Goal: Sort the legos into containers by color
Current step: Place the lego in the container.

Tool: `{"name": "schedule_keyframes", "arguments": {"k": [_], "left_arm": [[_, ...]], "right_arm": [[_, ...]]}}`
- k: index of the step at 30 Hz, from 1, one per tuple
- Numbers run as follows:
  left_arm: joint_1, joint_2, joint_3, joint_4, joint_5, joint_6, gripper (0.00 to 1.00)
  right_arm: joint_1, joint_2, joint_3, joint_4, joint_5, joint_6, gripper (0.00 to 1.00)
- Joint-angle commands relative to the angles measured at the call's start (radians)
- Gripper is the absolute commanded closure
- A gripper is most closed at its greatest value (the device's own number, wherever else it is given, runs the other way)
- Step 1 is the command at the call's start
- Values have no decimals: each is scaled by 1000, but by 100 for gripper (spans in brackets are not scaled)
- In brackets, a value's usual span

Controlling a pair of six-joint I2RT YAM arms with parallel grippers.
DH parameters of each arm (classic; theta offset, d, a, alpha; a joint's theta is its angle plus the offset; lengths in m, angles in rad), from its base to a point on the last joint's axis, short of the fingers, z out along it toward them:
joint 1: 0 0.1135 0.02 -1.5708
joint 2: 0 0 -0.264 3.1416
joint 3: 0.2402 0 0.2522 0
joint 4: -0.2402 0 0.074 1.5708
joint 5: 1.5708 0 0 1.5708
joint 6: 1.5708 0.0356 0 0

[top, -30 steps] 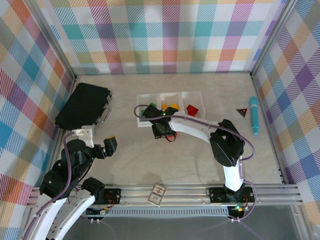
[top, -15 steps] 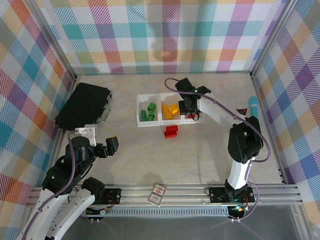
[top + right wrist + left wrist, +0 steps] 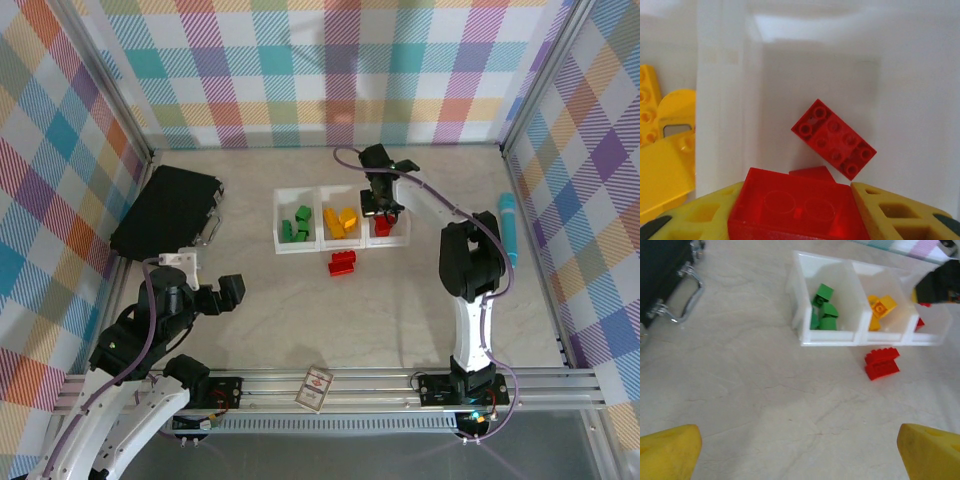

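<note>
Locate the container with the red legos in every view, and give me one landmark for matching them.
Top external: the red-lego container is the rightmost of the row, beneath the right claw.
Left wrist: the container sits upper right, at the row's right end.
Right wrist: its white floor and walls lie ahead of the claw, which grips a red lego.
Shared landmark: the yellow legos just left of it.
</note>
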Motion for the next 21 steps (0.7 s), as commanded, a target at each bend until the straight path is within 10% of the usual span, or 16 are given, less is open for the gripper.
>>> {"name": "schedule_keyframes", "arguments": {"k": [1, 12, 21], "left_arm": [[2, -2, -20, 35, 72, -45, 0], [-30, 251, -14, 96, 261, -123, 0], [-291, 508, 49, 275, 164, 162, 0]], "right_arm": [[-17, 18, 58, -7, -31, -26, 50], [-37, -38, 80, -71, -48, -10, 31], [-40, -319, -211, 32, -108, 41, 27]]}}
